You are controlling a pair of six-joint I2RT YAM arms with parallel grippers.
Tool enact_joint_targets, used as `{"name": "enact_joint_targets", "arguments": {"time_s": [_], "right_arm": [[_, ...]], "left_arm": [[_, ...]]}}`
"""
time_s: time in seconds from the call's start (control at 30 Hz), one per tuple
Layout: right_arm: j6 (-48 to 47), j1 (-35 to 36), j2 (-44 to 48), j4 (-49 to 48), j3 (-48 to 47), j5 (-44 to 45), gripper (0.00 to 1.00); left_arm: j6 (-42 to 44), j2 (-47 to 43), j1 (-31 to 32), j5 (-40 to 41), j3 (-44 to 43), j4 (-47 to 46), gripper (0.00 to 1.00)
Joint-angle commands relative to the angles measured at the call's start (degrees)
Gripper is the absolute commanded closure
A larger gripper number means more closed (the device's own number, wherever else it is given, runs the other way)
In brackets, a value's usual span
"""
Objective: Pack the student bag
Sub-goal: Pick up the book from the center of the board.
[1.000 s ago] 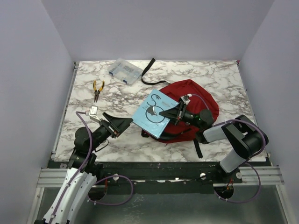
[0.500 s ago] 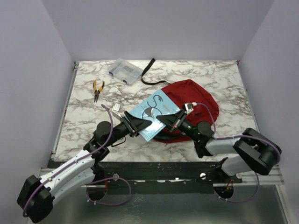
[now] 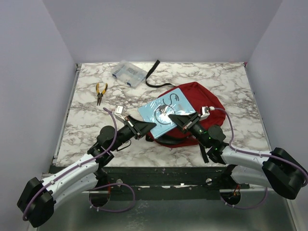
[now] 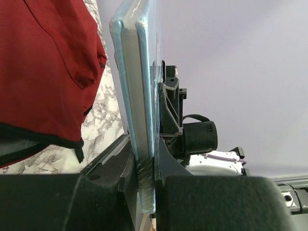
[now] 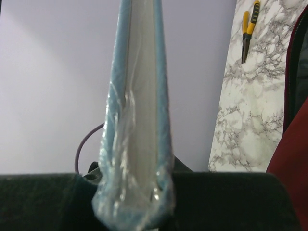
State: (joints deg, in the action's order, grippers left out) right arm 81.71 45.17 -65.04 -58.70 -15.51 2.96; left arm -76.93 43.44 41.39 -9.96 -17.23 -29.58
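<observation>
The student bag (image 3: 204,98) lies on the marble table, its open mouth under the plastic-wrapped light blue book (image 3: 166,108). The left gripper (image 3: 152,125), just left of the bag's near edge, pinches the book's near-left edge. The right gripper (image 3: 171,117), above the bag's near side, clamps the book's opposite edge. The yellow-handled pliers (image 3: 100,91) lie well left of the bag.

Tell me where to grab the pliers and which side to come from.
Take the pliers across their two yellow handles, coming straight down from above with the jaws closing across them. They lie flat on the table, handles side by side pointing to the far edge, so together they give a narrow grip. The dark nose tapers and would likely slip.
</observation>
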Motion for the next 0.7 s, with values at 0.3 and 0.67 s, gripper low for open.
{"name": "enact_joint_targets", "arguments": {"time_s": [0.3, 0.67], "right_arm": [[-16.6, -0.3, 7.6, 24.0, -3.2, 3.9, 0.08], [-57.2, -0.5, 9.4, 68.3, -22.3, 17.0, 0.0]], "left_arm": [[7.0, -10.6, -7.8, -2.1, 3.9, -1.4, 1.0], [41.4, -21.0, -19.2, 18.9, -22.5, 59.6, 1.0]]}}
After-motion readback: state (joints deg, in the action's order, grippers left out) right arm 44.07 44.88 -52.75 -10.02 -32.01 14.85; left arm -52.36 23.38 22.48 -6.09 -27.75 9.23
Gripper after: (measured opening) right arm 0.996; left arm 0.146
